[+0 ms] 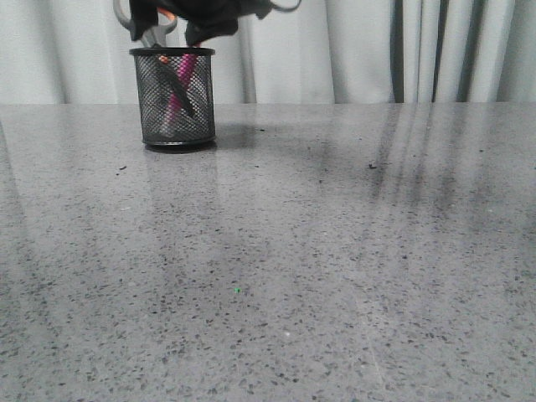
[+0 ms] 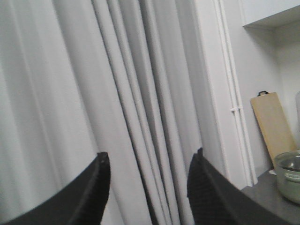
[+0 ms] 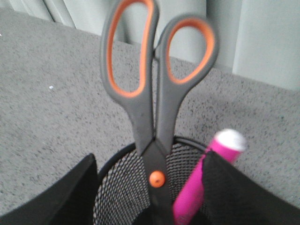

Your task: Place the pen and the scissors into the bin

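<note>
Final step, release stage. Scissors (image 3: 154,117) stand blades-down in the wire-mesh bin (image 1: 173,99) beside the pink pen (image 3: 199,187). Right claw (image 3: 147,197) spread wide above the rim, gripping nothing. Left claw (image 2: 147,180) open, facing curtains. Judged next: lift clear of the handles.

Speckled grey table (image 1: 335,276), pale curtains (image 2: 93,84), wooden board (image 2: 273,126), lidded pot (image 2: 288,176)

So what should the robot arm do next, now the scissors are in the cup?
Probably lift the right gripper straight up, away from the bin. The scissors already stand blades-down inside it, beside the pen, and the gripper's fingers sit apart on either side, seemingly not squeezing them. Rising straight should avoid knocking the handles.
</note>
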Available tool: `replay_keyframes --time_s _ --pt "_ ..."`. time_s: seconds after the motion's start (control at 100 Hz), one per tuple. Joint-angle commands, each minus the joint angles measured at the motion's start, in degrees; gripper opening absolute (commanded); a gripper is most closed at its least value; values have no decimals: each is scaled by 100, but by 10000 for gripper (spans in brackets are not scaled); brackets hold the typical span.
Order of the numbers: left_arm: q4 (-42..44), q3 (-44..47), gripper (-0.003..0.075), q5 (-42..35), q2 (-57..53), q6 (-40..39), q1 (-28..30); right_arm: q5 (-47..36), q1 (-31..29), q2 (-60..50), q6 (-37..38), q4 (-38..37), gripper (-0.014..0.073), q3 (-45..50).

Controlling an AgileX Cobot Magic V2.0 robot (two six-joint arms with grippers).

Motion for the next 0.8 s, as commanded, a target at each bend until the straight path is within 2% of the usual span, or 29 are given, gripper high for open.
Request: replay_keyframes --time_s 0.0,0.08,0.13,0.18,0.23,0.29,0.37,0.49,0.61,0.789 --pt "-178 79 282 -524 -197 -39 -49 -283 -6 -703 -54 2 453 -178" --pt "-178 406 204 -849 -393 -39 -49 -114 -6 -1033 -54 2 451 -178" --pt "-178 647 141 -1007 -539 -39 -49 47 -6 -1262 -64 -9 412 -178" --pt "-178 926 64 -1182 -705 -39 -49 303 -6 -1524 -104 -9 309 -178" --pt "-190 1236 -20 -1349 -923 -39 -49 607 4 -1806 -263 -48 132 -178" --pt "-225 1663 -19 -1611 -1163 -204 -49 1017 6 -2182 -497 -77 -66 -175" --pt "-225 2215 -19 -1869 -1549 -514 -49 1334 6 -2742 -853 -86 -70 88" --pt "-238 3080 -19 -1913 -2119 -636 -49 1166 6 -3977 -1212 -86 -69 1272" --pt "-262 3878 -19 -1821 -2641 -636 -49 741 6 -5580 -1265 -159 -69 3191" --pt "-262 4515 -19 -1617 -3182 -636 -49 263 6 -8213 -1265 -364 -69 5840"
